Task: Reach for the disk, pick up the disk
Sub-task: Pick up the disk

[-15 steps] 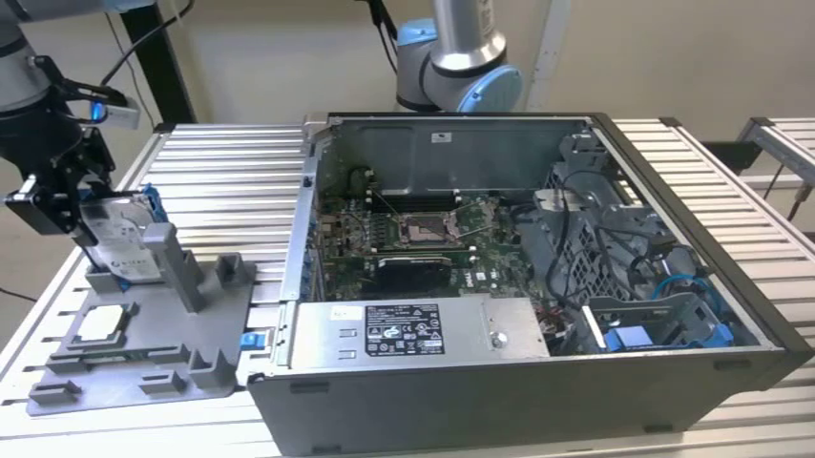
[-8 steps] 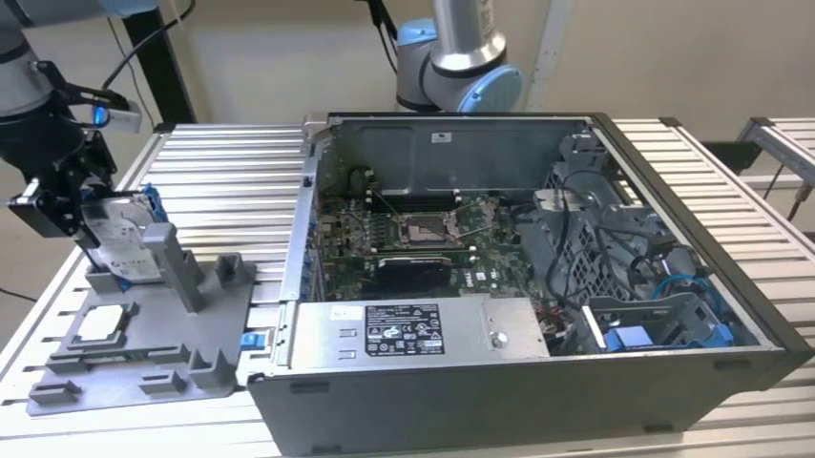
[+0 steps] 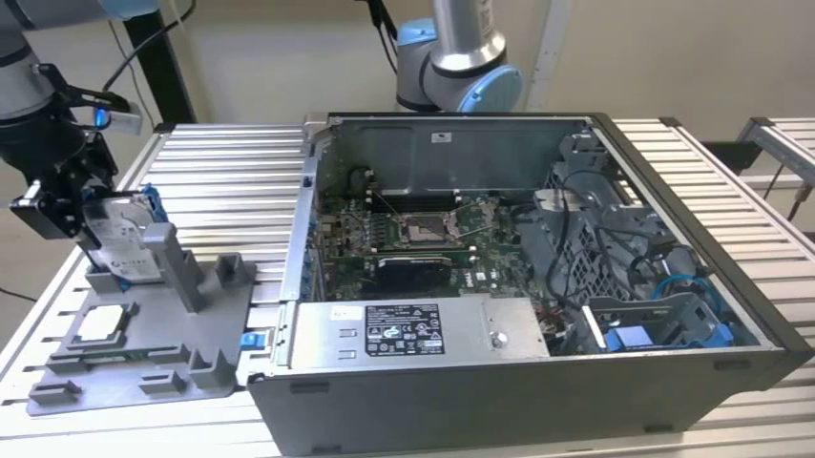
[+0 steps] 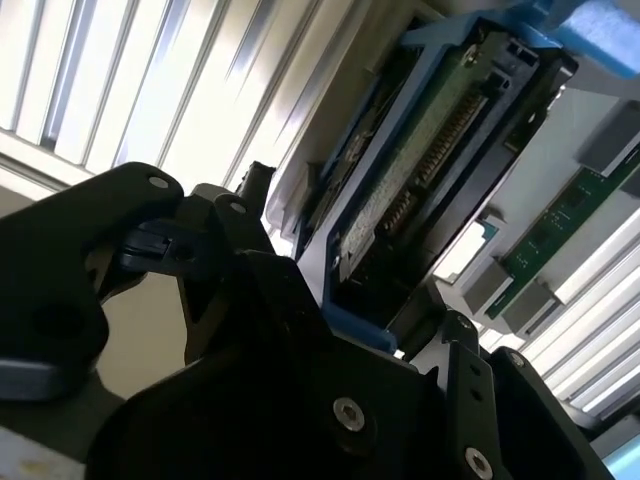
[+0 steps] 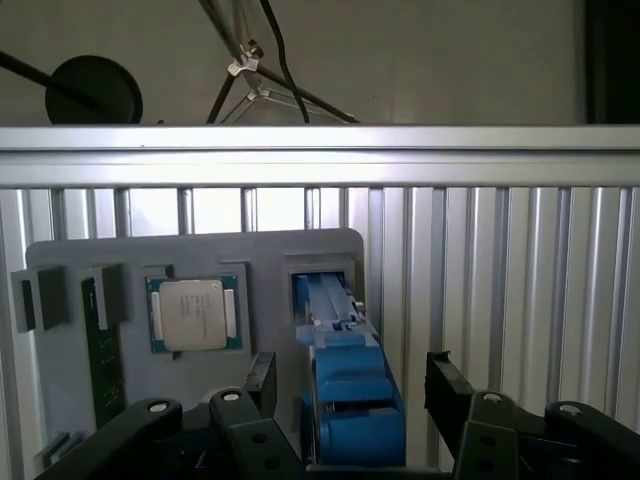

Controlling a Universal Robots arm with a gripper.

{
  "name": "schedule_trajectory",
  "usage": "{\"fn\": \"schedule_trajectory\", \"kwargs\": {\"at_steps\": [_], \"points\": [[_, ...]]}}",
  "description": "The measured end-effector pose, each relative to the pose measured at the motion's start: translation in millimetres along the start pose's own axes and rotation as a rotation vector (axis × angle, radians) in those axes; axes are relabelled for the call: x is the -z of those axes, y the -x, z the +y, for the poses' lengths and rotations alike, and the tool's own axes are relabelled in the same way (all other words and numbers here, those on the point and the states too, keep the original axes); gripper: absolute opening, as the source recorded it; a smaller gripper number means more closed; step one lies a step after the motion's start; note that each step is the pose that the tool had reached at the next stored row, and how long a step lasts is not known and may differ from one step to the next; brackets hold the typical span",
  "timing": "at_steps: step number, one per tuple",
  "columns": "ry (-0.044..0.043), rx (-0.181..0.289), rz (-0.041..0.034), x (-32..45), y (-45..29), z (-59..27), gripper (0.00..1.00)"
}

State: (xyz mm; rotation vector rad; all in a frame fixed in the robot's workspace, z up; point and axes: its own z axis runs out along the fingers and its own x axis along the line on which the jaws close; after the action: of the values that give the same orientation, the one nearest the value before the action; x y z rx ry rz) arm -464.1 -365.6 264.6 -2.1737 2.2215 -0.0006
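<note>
Your gripper (image 5: 350,378) is spread, not clamped. In the first wrist view one black finger (image 5: 262,378) sits on each side of the disk (image 5: 345,400), with a sliver of gap between each finger and the blue rail. No contact that I can see. In the second wrist view the disk (image 4: 420,170) rises out of the black gripper body, close in, with its board side and blue edge rail showing.

Exterior view: the gripper (image 3: 79,212) is at the exterior view's left, near the table edge, straddling the disk (image 3: 124,234). The disk stands upright on edge in a slot of the grey fixture tray (image 3: 140,358). Its lower edge looks seated in the slot, so it isn't lifted.

The same tray holds the small square chip (image 5: 193,313), flat just beside the disk's slot, and a green memory stick (image 5: 98,350) farther along. The open computer case (image 3: 510,382) sits to the exterior view's right of the tray, well apart from the gripper. All of it is on the slatted table (image 3: 229,172).

Progress call: the reach is as good as done, you're lined up around the disk. The pick-up isn't done: no squeeze, no lift.
</note>
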Motion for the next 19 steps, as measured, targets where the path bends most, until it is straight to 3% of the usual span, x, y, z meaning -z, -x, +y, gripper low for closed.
{"fn": "schedule_trajectory", "kwargs": {"at_steps": [14,15,19], "points": [[0.0000,0.002,-0.0003,-3.3,-0.1,-0.4,1.00],[0.0000,0.002,-0.0003,-3.3,-0.1,-0.4,0.00],[0.0000,0.002,-0.0004,-3.3,-0.1,-0.4,0.00]]}}
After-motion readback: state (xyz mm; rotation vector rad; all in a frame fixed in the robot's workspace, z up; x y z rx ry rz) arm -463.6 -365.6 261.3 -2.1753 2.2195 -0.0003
